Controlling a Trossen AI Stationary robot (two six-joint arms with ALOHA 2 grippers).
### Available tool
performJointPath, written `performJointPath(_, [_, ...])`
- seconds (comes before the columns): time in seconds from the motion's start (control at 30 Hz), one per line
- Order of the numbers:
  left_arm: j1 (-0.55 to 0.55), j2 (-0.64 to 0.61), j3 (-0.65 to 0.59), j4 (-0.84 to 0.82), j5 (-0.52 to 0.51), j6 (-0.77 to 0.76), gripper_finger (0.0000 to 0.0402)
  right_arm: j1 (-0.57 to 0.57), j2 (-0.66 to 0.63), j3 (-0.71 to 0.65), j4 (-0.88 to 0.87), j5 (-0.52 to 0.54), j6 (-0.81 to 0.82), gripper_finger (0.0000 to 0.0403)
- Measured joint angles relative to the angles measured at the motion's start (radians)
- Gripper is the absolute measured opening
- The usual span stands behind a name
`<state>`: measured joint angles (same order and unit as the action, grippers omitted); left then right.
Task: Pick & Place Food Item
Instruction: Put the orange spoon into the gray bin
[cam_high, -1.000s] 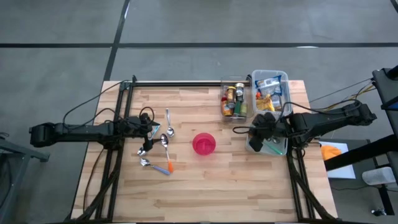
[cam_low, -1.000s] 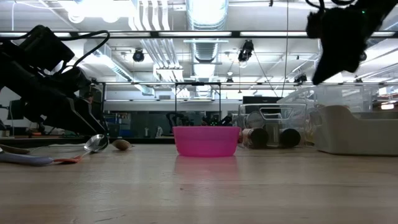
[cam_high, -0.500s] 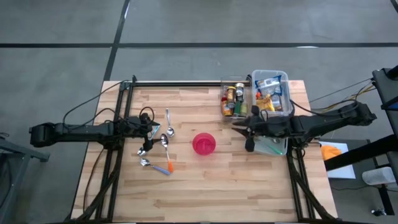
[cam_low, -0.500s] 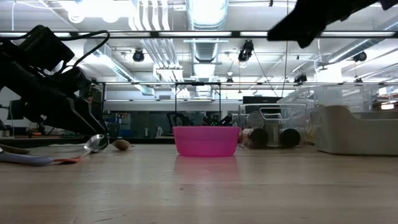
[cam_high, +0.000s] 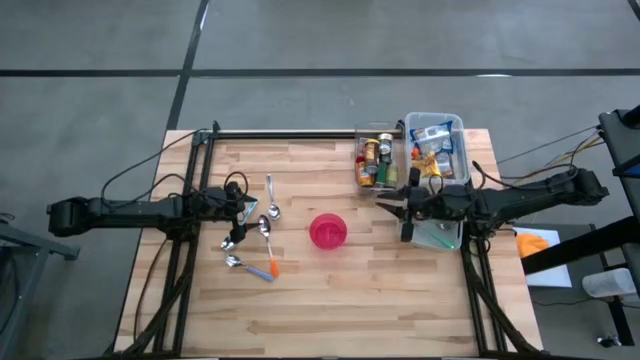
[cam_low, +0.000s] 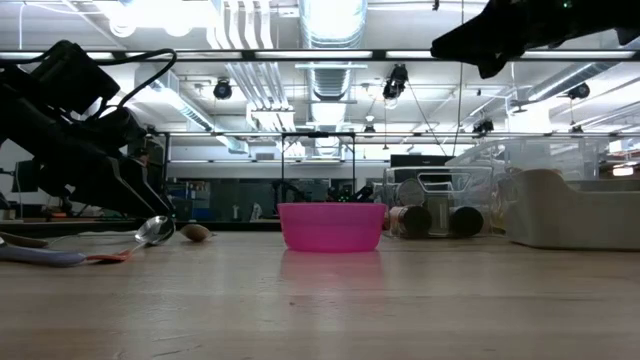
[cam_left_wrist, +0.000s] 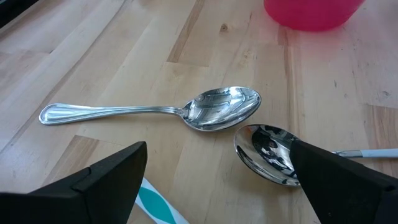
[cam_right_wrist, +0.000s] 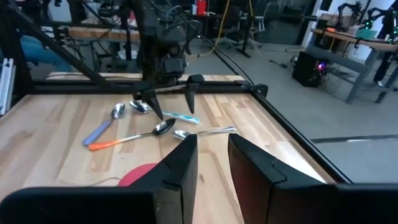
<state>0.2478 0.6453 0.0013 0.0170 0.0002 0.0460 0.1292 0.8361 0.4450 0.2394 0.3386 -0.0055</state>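
Food items fill two clear bins at the table's far right: jars and cans (cam_high: 376, 162) in one, packets (cam_high: 437, 148) in the other. A pink bowl (cam_high: 328, 231) stands mid-table. My right gripper (cam_high: 392, 207) hovers high between the bins and the bowl, pointing level toward the table's left. In the right wrist view, my right gripper (cam_right_wrist: 212, 140) has a narrow gap with nothing seen in it. My left gripper (cam_high: 243, 207) rests open at the left, its fingers either side of two spoons (cam_left_wrist: 217, 109).
A white bin (cam_high: 440, 237) sits under my right arm at the table's right edge. Several spoons (cam_high: 262, 228) and an orange-handled one (cam_high: 272, 266) lie left of the bowl. A black rail (cam_high: 290, 134) runs along the far edge. Bare wood lies toward the near edge.
My right gripper has risen higher and moved left. It has tipped from pointing down to nearly level, rolled about its own axis, and now aims toward the table's left, above the height of the bowl.
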Motion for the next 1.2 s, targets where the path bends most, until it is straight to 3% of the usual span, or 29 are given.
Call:
performJointPath(0.37, [0.0, 0.0, 0.0, 0.0, 0.0, 0.0, 0.0396, -0.066, -0.099, -0.042, -0.026, -0.003, -0.014, 0.0087])
performJointPath(0.6, [0.0, 0.0, 0.0, 0.0, 0.0, 0.0, 0.0396, -0.105, -0.2, -0.042, -0.148, -0.112, -0.024, 0.0087])
performJointPath(1.2, [0.0, 0.0, 0.0, 0.0, 0.0, 0.0, 0.0396, -0.104, -0.238, -0.042, -0.184, -0.076, 0.047, 0.0087])
